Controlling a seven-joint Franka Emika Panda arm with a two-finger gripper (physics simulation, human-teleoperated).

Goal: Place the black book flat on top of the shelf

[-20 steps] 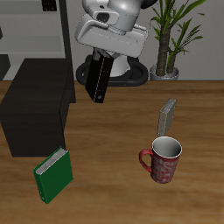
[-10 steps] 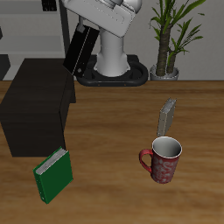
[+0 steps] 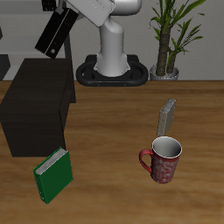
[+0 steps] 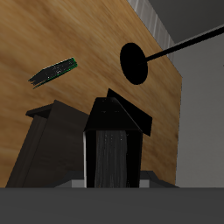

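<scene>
Hand (image 3: 63, 19) clamped on black book (image 3: 53, 35), held tilted in air above shelf (image 3: 35, 101); green book (image 3: 53, 174) on desk (image 3: 114, 166).

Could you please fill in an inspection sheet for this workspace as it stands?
Surface: wooden table, bare in the middle.
Job's things: black book held tilted in the air above the shelf; shelf top bare.
Clutter: green book upright near the front edge; grey book upright; red mug upright.
Pincer: pincer shut on the black book.
Cables: nothing seen.
Surroundings: potted plant behind the table.
</scene>
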